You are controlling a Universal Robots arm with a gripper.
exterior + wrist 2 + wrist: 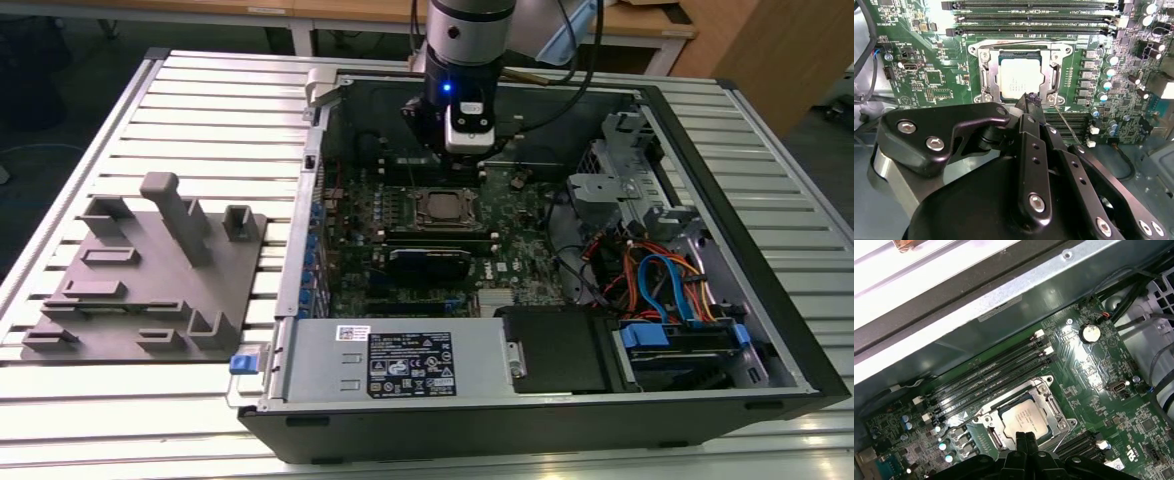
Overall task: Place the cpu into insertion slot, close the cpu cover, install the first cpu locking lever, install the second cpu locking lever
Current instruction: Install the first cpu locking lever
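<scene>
Pincer (pixel 1031 99) is clenched, tips pressed together, nothing seen between them. It hangs low over the motherboard (pixel 929 75) inside the open computer case (pixel 747 330), with its tips in the air above the insertion slot (pixel 1019 54). They touch no metal there.

The cpu (pixel 1021 80) lies flat in the insertion slot. Its silvery top shows through the window of the cpu cover (pixel 988 75), which looks to be down over it. The slanting wire lever (pixel 1068 127) runs off from one corner of the slot and across the board; it looks unlatched. The straight wire lever (pixel 1019 43) lies along the slot's side nearest the memory slots (pixel 1034 9); latched or not, cannot tell. The case sits on a slatted surface (pixel 200 90), with a grey fixture (pixel 147 260) well apart at the exterior view's left.

Risks, as judged:
- The lever is thin round wire and the tip blunt and narrow, so a push slightly off line would let the tip slide off and hit the board.
- The capacitors (pixel 1104 85) stand near that corner, so a slip sideways could knock or scrape them.
- The lever is likely sprung. If it misses its hook it would snap back up, leaving the cover loose over the chip.
- Too low a pass could press the tip on the chip's top or the cover's edge and bend it.
- The wide pincer body is close above the board, so any tilt risks catching the nearby slots.
</scene>
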